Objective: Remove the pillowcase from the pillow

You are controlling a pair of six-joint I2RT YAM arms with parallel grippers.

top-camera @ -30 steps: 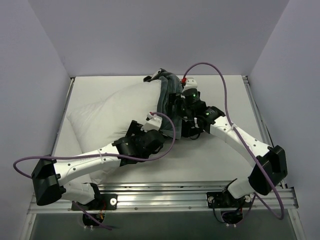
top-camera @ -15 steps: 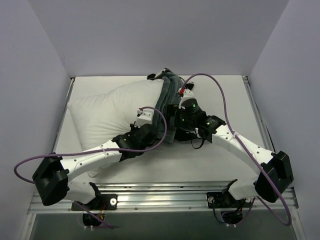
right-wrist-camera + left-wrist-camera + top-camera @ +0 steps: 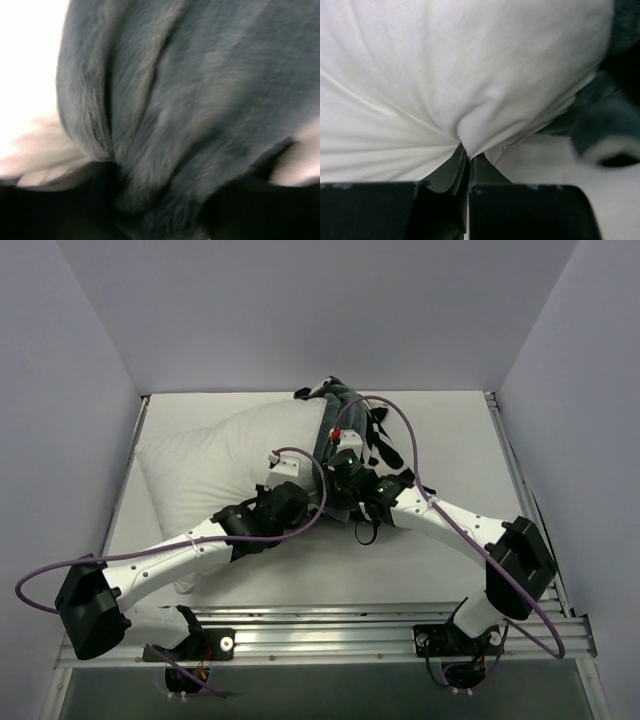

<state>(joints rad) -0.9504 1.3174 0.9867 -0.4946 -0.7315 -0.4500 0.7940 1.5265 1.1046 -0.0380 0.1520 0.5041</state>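
The white counter (image 3: pixel 440 430) carries the pillow (image 3: pixel 215 465), a big plump white cushion lying across its left and middle. It looks light and very soft. It dents and creases wherever it is pressed, so it probably gives little to pull against unless a fold of its cover is pinched firmly.

The pillowcase (image 3: pixel 335 408) is bunched over the pillow's right end, grey-green velvety face outward with a patch of zebra stripe beside it, leaving most of the pillow bare. The fabric is limp and thick-piled. It should gather readily into a pinch, though the nap may let it slide. A doubled fold or the hem at the open edge is the best place to take hold, for pulling away to the right.

The left pincer (image 3: pixel 468 162) is closed on a tuck of the pillow's white fabric near its lower right edge, creases radiating from the pinch.

The right pincer (image 3: pixel 338 462) is pressed into the grey-green cloth. Its wrist view is blurred, so I cannot tell whether it grips.
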